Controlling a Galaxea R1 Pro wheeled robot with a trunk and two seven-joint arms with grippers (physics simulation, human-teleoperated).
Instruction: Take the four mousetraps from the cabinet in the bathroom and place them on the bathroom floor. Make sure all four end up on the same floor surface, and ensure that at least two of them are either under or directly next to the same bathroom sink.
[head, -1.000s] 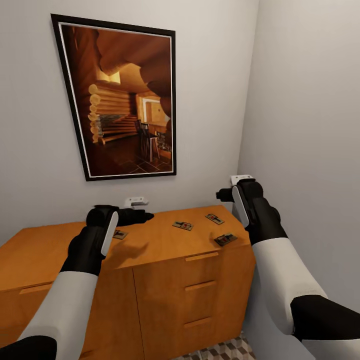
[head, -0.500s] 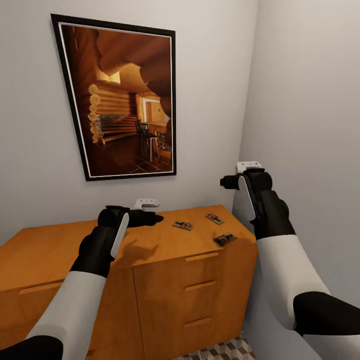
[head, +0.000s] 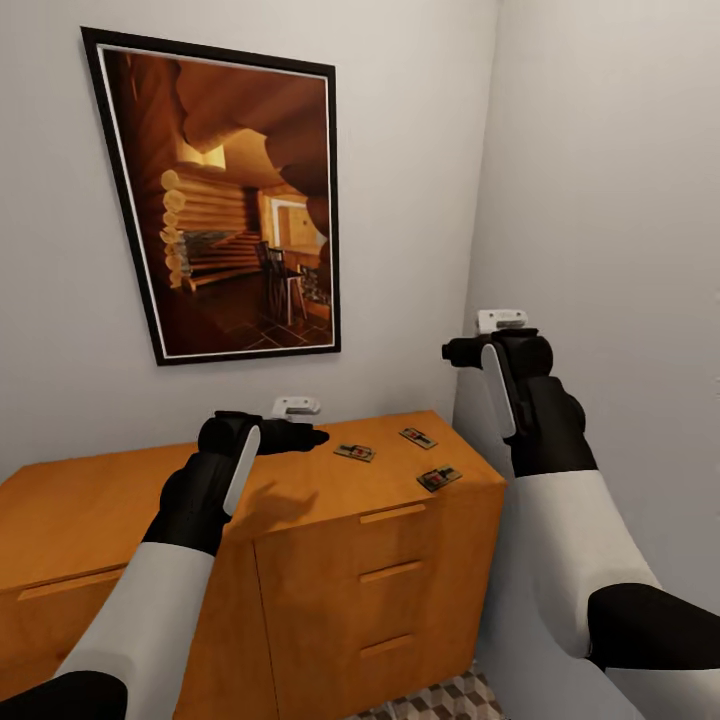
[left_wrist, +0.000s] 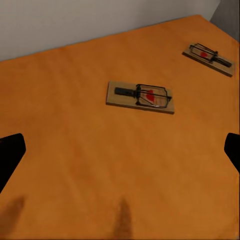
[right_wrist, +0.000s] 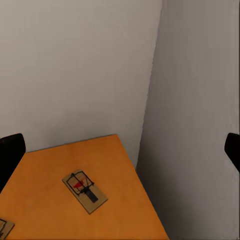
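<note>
The left gripper (head: 300, 436) is spread wide, low over the cabinet (head: 120, 500). The nearest mousetrap (left_wrist: 140, 97) lies just ahead, long side across the fingers. The right gripper (head: 460, 352), also spread, hangs higher.

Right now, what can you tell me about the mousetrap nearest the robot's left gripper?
That mousetrap is a small flat board, pale brown like wood, with a dark wire frame, a dark bar at one end and a red spot under the wire. It lies flat on the orange-brown cabinet top, touching nothing but the wood. In the head view it sits just past the left gripper, with bare top between them.
</note>
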